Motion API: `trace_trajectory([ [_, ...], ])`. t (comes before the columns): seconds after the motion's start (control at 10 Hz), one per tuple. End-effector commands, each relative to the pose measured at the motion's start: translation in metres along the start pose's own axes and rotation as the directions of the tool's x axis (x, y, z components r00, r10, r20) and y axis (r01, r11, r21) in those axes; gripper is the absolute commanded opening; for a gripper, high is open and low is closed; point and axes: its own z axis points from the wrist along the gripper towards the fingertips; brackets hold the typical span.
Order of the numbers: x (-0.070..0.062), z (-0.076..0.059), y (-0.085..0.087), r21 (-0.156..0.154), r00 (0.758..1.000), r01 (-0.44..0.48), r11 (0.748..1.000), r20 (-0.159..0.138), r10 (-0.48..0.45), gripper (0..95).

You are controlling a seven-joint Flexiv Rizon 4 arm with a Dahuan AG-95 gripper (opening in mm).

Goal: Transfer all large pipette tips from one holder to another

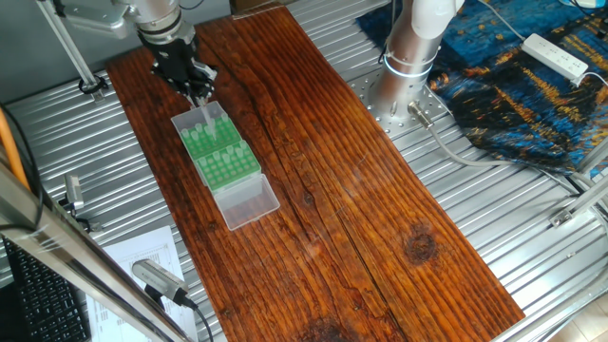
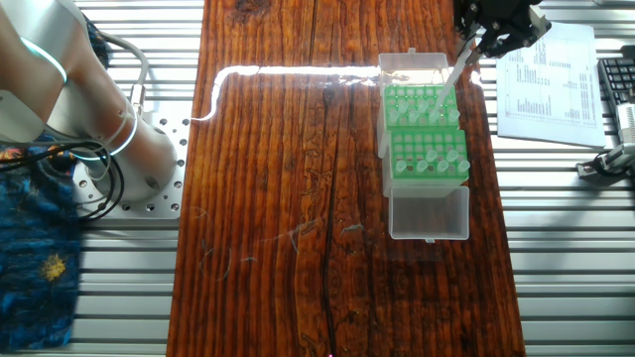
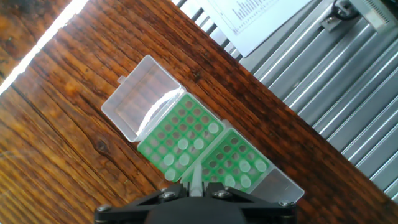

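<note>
Two green holders stand side by side on the wooden board, one beside the other, each in a clear box with its lid folded out. Several whitish large pipette tips stand in their holes, also seen as pale round tops in the hand view. My gripper is shut on one translucent pipette tip, which slants down over the far holder's edge. In the hand view that tip sticks out between the black fingers, pointing at the seam between the two holders.
The clear lids lie flat at each end of the pair. A printed sheet and a keyboard lie on the metal table beyond the board's edge. The arm's base stands on the opposite side, next to a blue cloth.
</note>
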Motion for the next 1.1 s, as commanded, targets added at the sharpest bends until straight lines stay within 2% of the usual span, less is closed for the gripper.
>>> trace_trajectory([
  [0.1, 0.0, 0.0, 0.0, 0.0, 1.0, -0.001, 1.0, -0.008, 0.001, 0.0],
  [0.2, -0.002, -0.002, 0.004, -0.012, 1.0, -0.021, 1.0, -0.022, 0.02, 0.0],
  [0.3, -0.01, -0.012, 0.021, -0.011, 1.0, -0.005, 1.0, -0.03, 0.005, 0.0],
  [0.4, -0.014, -0.016, 0.03, -0.012, 1.0, 0.009, 1.0, -0.024, -0.009, 0.0],
  [0.5, -0.019, -0.021, 0.046, -0.008, 1.0, 0.008, 1.0, -0.02, -0.008, 0.0],
  [0.6, -0.022, -0.02, 0.056, 0.0, 0.999, 0.035, 0.999, -0.017, -0.035, 0.0],
  [0.7, -0.02, -0.009, 0.062, 0.008, 0.998, 0.056, 0.998, 0.008, -0.056, 0.0],
  [0.8, -0.018, 0.003, 0.065, 0.002, 0.996, 0.087, 0.996, 0.028, -0.087, 0.0],
  [1.1, -0.015, 0.018, 0.072, -0.001, 0.993, 0.11, 0.994, 0.041, -0.11, 0.0],
])
